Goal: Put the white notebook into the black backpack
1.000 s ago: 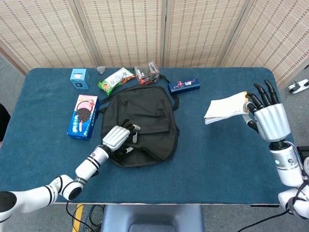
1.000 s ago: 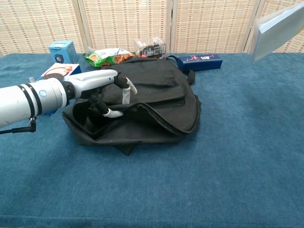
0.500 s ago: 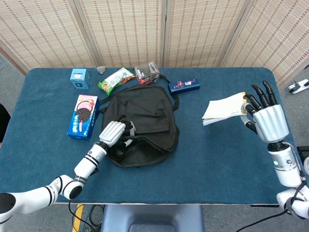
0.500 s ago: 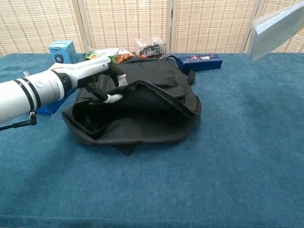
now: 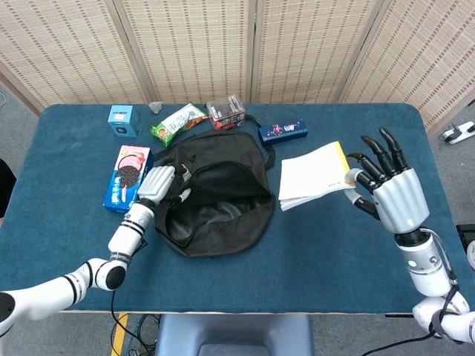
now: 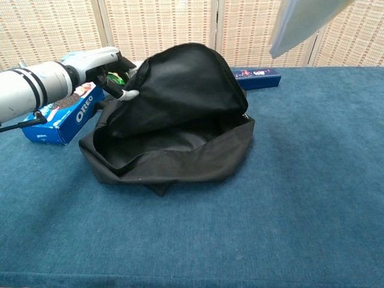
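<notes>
Blue cloth covered the table, with woven screens behind it. Nearest the robot, the left hand gripped the backpack by the upper flap at its left edge and held that flap lifted, so the mouth gaped wide toward the robot (the chest view showed the dark inside plainly). The bag's lower side lay flat on the cloth.

To its right, the right hand held the notebook by its right edge, the other fingers stretched clear of it, the index fingertip on top and the thumb underneath. The book hung in the air above the cloth, just beside the bag's right edge, its pages tilted down toward the bag; it was not yet inside.

Left of the bag lay an Oreo box, close beside the left hand. Farther back, along the far edge, sat a small blue box, a green snack bag, a clear packet and a dark blue case.
</notes>
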Available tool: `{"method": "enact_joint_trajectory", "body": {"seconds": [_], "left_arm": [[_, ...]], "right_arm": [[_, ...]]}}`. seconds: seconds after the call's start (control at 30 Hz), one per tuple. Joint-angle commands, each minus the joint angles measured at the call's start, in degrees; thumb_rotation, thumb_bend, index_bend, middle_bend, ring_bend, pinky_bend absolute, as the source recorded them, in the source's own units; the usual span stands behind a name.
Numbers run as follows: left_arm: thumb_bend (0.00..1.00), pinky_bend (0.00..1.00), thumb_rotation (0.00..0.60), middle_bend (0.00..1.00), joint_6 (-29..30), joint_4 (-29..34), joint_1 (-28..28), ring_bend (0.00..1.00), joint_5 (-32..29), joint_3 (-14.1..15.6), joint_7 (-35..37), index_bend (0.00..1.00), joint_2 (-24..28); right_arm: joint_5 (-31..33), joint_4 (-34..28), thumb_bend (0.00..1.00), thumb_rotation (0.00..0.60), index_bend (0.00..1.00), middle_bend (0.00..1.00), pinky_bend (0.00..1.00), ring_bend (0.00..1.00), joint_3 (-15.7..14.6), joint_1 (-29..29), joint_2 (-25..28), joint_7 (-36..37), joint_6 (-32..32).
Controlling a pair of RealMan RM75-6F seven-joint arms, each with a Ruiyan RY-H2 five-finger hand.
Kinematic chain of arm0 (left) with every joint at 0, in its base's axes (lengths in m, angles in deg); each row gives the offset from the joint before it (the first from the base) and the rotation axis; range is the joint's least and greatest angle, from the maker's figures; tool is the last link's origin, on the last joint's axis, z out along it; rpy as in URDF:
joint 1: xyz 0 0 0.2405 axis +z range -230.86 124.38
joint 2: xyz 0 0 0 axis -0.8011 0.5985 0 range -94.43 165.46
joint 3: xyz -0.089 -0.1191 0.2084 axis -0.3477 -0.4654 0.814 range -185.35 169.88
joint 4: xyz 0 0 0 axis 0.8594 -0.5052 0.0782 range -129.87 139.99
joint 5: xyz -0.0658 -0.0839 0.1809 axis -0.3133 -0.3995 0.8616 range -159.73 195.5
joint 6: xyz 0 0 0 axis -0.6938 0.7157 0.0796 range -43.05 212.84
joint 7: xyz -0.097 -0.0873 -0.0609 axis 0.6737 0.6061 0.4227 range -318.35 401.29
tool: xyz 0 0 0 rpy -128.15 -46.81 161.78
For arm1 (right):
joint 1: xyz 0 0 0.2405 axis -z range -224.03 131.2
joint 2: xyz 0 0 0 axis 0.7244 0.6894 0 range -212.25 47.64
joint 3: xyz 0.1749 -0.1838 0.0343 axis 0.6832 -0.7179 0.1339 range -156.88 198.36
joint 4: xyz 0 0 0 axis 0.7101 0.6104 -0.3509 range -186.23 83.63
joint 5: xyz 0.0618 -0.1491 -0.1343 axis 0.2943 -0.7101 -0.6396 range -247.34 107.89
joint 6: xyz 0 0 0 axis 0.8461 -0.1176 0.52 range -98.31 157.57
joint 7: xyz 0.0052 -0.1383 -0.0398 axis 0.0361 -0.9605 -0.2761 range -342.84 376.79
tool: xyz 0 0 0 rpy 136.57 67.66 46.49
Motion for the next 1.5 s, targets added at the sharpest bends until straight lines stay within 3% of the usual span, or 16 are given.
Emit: {"method": "enact_joint_trajectory", "body": {"seconds": [0.03, 0.33, 0.7, 0.97, 1.23, 1.5], "left_arm": [[0.58, 0.09, 0.600, 0.39, -1.2, -0.6, -1.4, 0.33, -3.5, -1.6, -2.6, 0.80, 0.2], [0.58, 0.09, 0.600, 0.39, -2.4, -2.1, -4.5, 0.33, -8.3, -2.8, -7.0, 0.79, -1.1], [0.57, 0.09, 0.600, 0.39, -5.0, -6.4, -8.9, 0.33, -13.7, -3.4, -12.1, 0.78, -2.6], [0.57, 0.09, 0.600, 0.39, -6.6, -11.3, -11.2, 0.33, -19.7, -4.5, -14.2, 0.77, -4.0], [0.57, 0.09, 0.600, 0.39, -6.9, -11.9, -11.9, 0.33, -21.9, -4.4, -15.3, 0.77, -3.7], [0.57, 0.09, 0.600, 0.39, -6.8, -10.7, -11.9, 0.33, -23.1, -3.9, -16.2, 0.77, -2.8]], "right_arm": [[-3.1, -5.7, 0.60, 0.600, 0.59, 0.37, 0.04, 0.14, -0.1, -1.3, 1.0, -0.6, -0.4], [-5.9, -11.7, 0.60, 0.600, 0.59, 0.38, 0.04, 0.15, -0.3, -4.5, -1.6, -0.9, -4.3], [-4.9, -10.5, 0.60, 0.600, 0.59, 0.39, 0.04, 0.15, -2.2, -8.2, -9.1, -1.9, -12.1], [-3.9, -5.9, 0.60, 0.600, 0.59, 0.39, 0.04, 0.15, -2.8, -10.5, -14.3, -2.7, -16.0], [-3.2, 3.0, 0.60, 0.600, 0.59, 0.39, 0.04, 0.15, -3.7, -11.9, -20.8, -4.2, -17.7], [-2.6, 9.5, 0.61, 0.600, 0.59, 0.39, 0.04, 0.16, -7.2, -11.5, -25.6, -4.5, -19.8]]}}
